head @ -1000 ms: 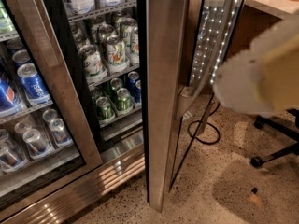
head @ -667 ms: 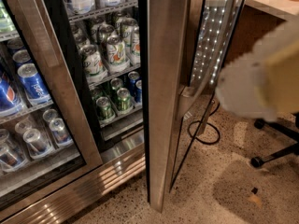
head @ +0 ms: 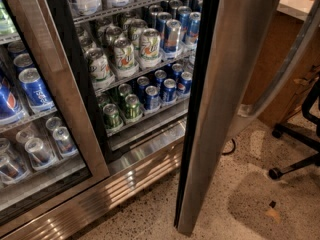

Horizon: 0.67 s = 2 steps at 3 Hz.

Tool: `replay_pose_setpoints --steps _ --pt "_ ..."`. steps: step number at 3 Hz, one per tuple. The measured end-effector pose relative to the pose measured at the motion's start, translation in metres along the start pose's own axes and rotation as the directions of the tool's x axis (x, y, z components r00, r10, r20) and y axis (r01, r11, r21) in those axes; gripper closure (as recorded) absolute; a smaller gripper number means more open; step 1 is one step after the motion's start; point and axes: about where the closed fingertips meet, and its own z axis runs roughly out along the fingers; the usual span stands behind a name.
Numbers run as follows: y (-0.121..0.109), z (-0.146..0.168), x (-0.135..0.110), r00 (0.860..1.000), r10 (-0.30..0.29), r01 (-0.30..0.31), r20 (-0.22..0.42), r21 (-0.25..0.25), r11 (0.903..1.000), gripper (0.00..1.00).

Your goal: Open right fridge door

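Observation:
The right fridge door stands swung open, its brushed-steel edge turned toward the camera and its black inner rim along the left side. Behind the door, at the right, a long steel bar handle slants across the view. The open compartment shows wire shelves of green and blue drink cans. The gripper is out of view, and no part of the arm shows.
The left fridge door is closed, with blue Pepsi cans behind its glass. A steel kick grille runs along the fridge base. A black office chair base and a wooden counter stand to the right on speckled floor.
The pale arm that filled the right side has left the view. The door now stands wider, and more of the can shelves show.

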Motion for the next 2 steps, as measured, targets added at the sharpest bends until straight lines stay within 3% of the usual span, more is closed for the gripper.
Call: replay_pose_setpoints --steps 1,2 --pt "-0.006 -0.002 0.025 1.000 -0.001 0.001 -0.017 0.016 0.9999 0.00" --pt "-0.007 -0.028 0.092 0.996 0.055 -0.052 -0.073 0.052 0.9973 0.00"
